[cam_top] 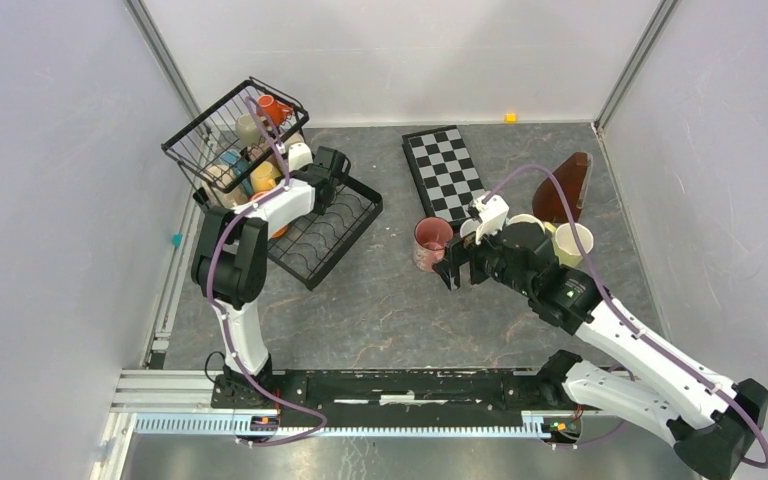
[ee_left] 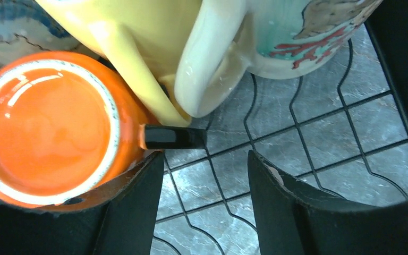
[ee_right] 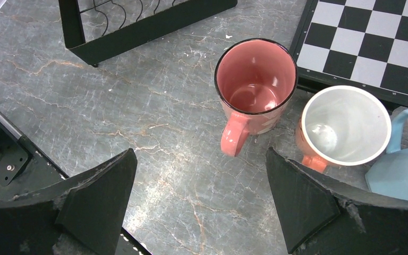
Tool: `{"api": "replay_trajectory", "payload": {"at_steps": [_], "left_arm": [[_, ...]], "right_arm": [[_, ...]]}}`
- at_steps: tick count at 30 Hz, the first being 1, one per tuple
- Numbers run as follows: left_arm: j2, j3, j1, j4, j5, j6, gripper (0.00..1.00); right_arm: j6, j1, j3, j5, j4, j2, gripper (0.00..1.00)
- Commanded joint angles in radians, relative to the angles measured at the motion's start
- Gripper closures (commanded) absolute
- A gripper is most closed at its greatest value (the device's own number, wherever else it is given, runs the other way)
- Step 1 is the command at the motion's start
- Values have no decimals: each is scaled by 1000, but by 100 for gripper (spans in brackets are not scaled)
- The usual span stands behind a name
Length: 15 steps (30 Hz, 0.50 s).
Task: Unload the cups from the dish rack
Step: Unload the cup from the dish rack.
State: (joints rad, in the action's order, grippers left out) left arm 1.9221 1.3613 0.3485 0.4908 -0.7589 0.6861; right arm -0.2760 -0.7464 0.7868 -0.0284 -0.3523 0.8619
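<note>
The black wire dish rack [cam_top: 332, 235] stands at the far left, and its taller basket part [cam_top: 222, 125] holds several cups. My left gripper [cam_top: 330, 172] is open over the flat tray part. In the left wrist view it [ee_left: 206, 175] hangs above the rack wires [ee_left: 297, 106]. Its left finger is against an orange cup [ee_left: 45, 130], whose black handle [ee_left: 172, 137] lies just beyond the gap. A yellow cup [ee_left: 138, 37] and a white patterned cup [ee_left: 297, 32] lie beyond. My right gripper [cam_top: 455, 268] is open and empty over the table. A pink cup [ee_right: 255, 79] stands upright just ahead of it.
An orange cup with a white inside [ee_right: 345, 125] and a light blue cup [ee_right: 398, 164] stand right of the pink one. More cups [cam_top: 572, 243] sit by a brown wedge [cam_top: 565, 190]. A checkerboard [cam_top: 445, 172] lies behind. Grey walls close in on both sides.
</note>
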Motion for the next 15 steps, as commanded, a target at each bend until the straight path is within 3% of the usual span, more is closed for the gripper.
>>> {"api": "replay_trajectory", "payload": {"at_steps": [1, 9, 15], "left_arm": [[11, 9, -18, -51, -113, -100, 34], [44, 33, -13, -71, -88, -133, 35], [46, 32, -13, -60, -92, -110, 41]], "right_arm": [[-15, -5, -16, 13, 59, -6, 2], [-13, -5, -39, 18, 75, -4, 2], [-11, -4, -61, 20, 91, -3, 2]]}}
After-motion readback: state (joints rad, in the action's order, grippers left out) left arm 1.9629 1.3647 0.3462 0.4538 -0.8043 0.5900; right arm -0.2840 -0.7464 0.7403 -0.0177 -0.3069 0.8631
